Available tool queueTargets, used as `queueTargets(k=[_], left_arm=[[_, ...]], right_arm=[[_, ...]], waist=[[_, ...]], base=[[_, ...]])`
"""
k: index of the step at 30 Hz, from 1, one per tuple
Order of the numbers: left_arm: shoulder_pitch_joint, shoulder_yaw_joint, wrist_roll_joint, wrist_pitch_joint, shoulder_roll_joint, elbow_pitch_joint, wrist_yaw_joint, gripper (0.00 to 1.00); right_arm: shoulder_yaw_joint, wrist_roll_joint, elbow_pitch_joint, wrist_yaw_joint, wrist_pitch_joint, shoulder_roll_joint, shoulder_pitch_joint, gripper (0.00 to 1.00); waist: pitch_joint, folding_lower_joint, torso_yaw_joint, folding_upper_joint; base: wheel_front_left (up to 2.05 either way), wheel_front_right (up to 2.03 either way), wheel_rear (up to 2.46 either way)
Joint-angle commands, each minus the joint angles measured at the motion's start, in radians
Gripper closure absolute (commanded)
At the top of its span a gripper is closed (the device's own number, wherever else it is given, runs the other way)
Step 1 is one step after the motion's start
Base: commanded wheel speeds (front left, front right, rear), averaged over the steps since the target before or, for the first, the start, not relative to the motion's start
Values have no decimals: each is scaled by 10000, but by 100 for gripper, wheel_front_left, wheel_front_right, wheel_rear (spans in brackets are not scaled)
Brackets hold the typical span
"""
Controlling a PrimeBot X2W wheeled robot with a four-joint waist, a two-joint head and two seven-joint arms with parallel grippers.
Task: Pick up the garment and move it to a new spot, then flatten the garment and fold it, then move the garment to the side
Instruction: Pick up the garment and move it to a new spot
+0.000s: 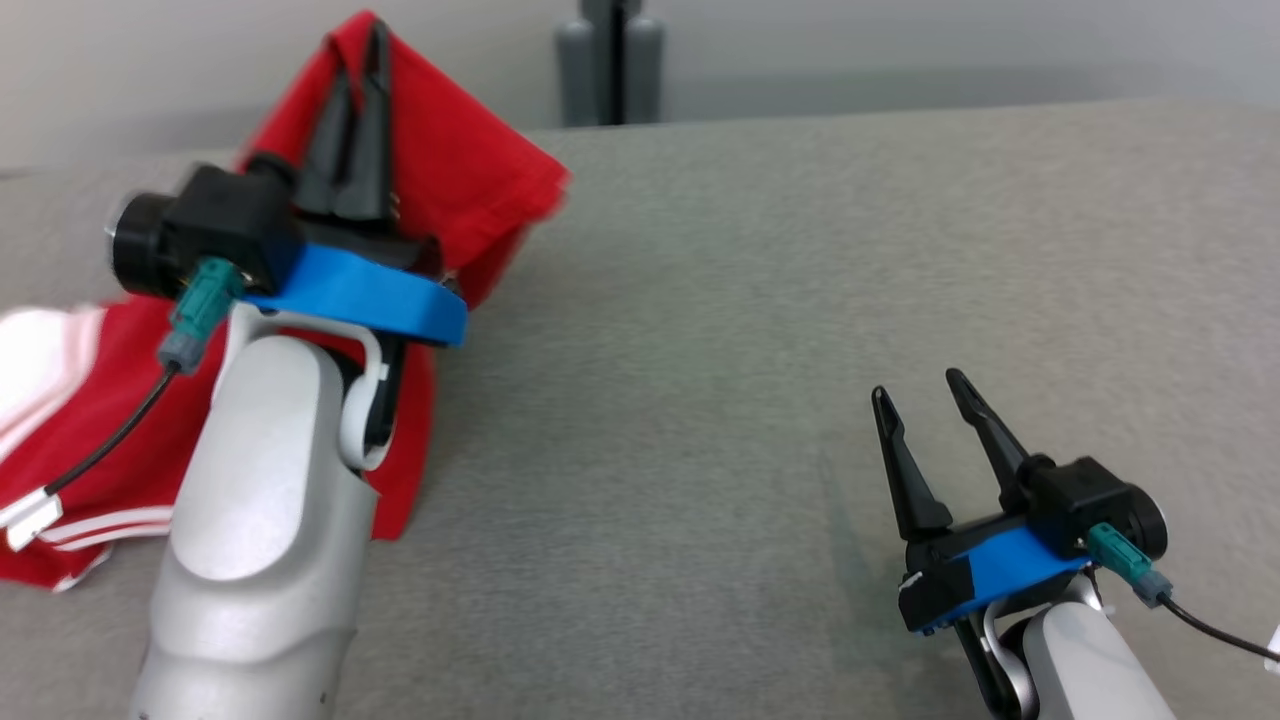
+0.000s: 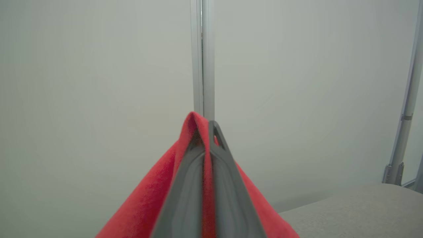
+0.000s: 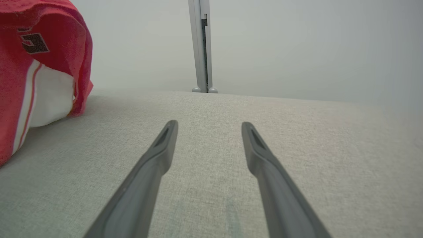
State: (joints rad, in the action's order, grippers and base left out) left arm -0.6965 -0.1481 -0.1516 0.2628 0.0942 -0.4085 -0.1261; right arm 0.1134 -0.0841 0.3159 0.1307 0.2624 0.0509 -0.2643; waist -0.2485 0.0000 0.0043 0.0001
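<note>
Soft and limp, the red white-striped fabric garment [image 1: 470,190] drapes from the left gripper [image 1: 358,62], its fingers pinching a fold, while the right gripper [image 1: 918,388], fingers spread, could take its hem.

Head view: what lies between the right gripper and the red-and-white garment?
Bare grey fabric surface separates the right gripper from the red-and-white garment, in the head view.

Far left, garment [image 1: 470,185] on table [image 1: 750,350]; right hand [image 1: 918,387] well apart.
</note>
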Motion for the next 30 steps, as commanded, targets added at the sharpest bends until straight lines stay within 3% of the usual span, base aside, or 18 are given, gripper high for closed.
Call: queueTargets(k=[1,13,19,20,21,22,26,30], left_arm=[[181,-336,-209,31,-133,122,-64,100],[240,-3598,-1433,33,-431,-178,-37,100],[197,-4707,-2101,31,-409,-471,399,100],[243,-4754,-2115,31,-411,-535,479,55],[243,-4754,-2115,31,-411,-535,479,55],[322,-4752,-2127,31,-415,-629,574,0],[733,-4346,-1872,31,-376,-1074,838,0],[1815,-3351,-1640,31,-42,-1174,1232,0]], right_arm=[[-5,-103,-61,1,36,-1,155,0],[548,-612,-187,-1,36,1,-137,0],[585,-701,-225,1,36,-2,-90,0],[529,-687,-233,1,36,-2,-55,0],[529,-687,-233,1,36,-2,-55,0],[480,-665,-244,1,36,-1,-7,0],[331,-609,-237,1,34,-3,75,0],[204,-517,-195,1,36,2,213,0]], waist=[[362,0,-773,-1],[95,0,-2863,-1],[-3,0,-3211,-1],[9,0,-3183,-1],[9,0,-3183,-1],[13,0,-3135,-1],[145,0,-2757,-1],[492,0,-2050,-1]], base=[[0,0,0],[0,0,0],[0,0,0],[0,0,0],[0,0,0],[0,0,0],[0,0,0],[0,0,0]])
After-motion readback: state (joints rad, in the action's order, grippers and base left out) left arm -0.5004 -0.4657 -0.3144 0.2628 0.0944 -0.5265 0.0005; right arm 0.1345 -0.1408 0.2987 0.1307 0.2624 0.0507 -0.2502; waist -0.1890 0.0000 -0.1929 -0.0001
